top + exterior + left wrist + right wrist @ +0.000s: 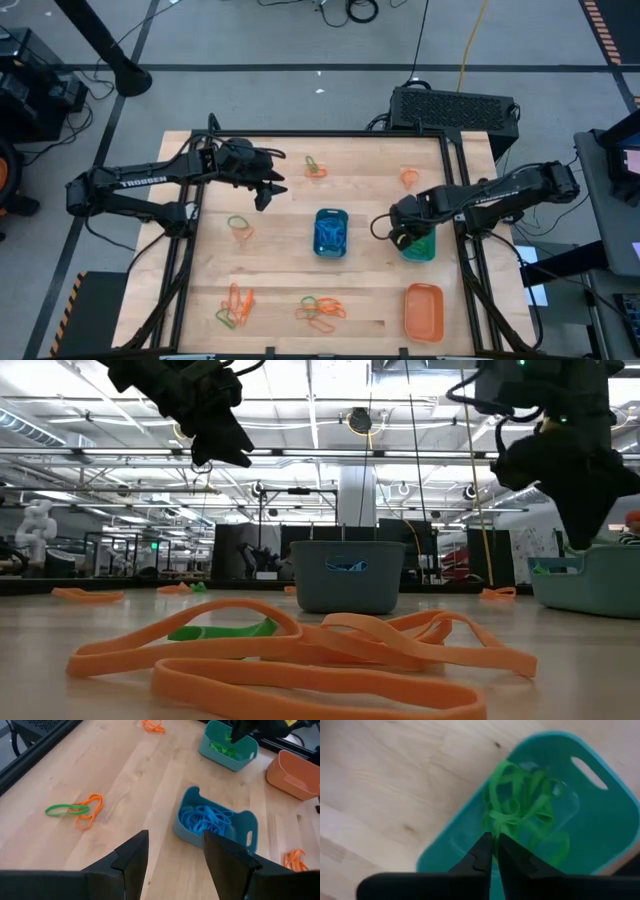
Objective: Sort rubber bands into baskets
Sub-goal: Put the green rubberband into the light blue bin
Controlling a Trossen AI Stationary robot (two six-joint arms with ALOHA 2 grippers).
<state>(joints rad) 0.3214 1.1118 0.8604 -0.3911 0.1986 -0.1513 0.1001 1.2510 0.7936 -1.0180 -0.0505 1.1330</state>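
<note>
Three baskets stand on the wooden table: a blue one at the middle holding blue rubber bands, a teal one to its right holding green bands, and an orange one near the front right. My right gripper points down over the teal basket, its fingers almost together on a green band. My left gripper hangs open above the table, left of the blue basket, with nothing between its fingers. Loose orange and green bands lie on the table. My right gripper pinches a strand of a green rubber band between its two fingertips, coming from above and pointing down. The band hangs below the tips into the teal basket, among the other green bands; where its lower end lies cannot be told.
More loose bands lie at the far middle, the far right, the front left and the front middle. A black frame borders the table. A black box stands behind its far edge.
</note>
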